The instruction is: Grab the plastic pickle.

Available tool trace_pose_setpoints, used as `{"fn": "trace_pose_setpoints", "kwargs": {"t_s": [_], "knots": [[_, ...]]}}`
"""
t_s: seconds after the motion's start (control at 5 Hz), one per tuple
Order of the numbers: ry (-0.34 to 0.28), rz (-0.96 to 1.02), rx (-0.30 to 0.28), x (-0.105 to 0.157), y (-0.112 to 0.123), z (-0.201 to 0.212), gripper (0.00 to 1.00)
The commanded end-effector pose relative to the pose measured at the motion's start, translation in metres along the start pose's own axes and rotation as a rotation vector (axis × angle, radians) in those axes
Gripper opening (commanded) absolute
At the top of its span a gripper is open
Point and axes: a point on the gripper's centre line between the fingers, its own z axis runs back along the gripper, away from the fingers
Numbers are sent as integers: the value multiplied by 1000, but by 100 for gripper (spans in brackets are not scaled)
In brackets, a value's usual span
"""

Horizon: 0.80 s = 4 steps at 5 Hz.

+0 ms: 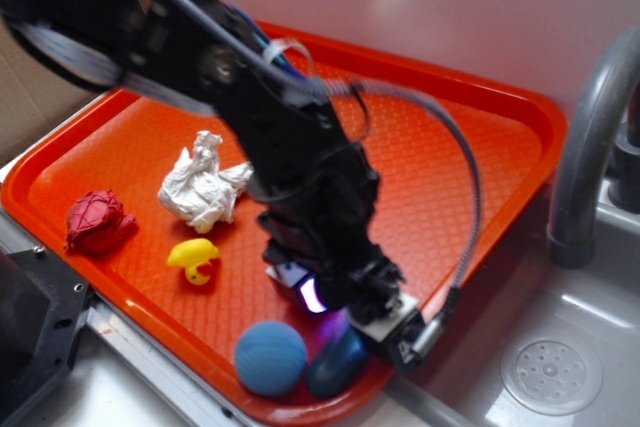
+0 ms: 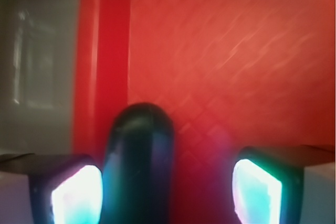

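A kitchen sink area: grey faucet (image 1: 590,157), metal basin with drain (image 1: 551,375), orange tray (image 1: 480,147) alongside.

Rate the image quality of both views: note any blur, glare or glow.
Exterior view: the arm and gripper are smeared with motion blur, while the tray, crumpled paper and blue ball stay fairly sharp; a purple glow shows at the fingers. Wrist view: soft overall, the tray's texture streaked; the finger pads glow overexposed white-cyan beside the plastic pickle.

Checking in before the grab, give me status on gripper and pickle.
Gripper open, low over tray. Pickle between fingers, nearer one side. Ball beside pickle, outside fingers.
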Motion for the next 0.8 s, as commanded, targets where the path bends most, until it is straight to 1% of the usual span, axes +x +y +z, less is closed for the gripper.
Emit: {"fn": "trace_pose_setpoints", "kwargs": {"t_s": [0.0,0.2,0.4,0.6], "knots": [[9,-146,117,-5,-9,-26,100],[-8,-141,109,-10,-4,-16,100],[-42,-153,87,-16,-2,3,100],[-98,-128,-1,-23,7,24,100]]}}
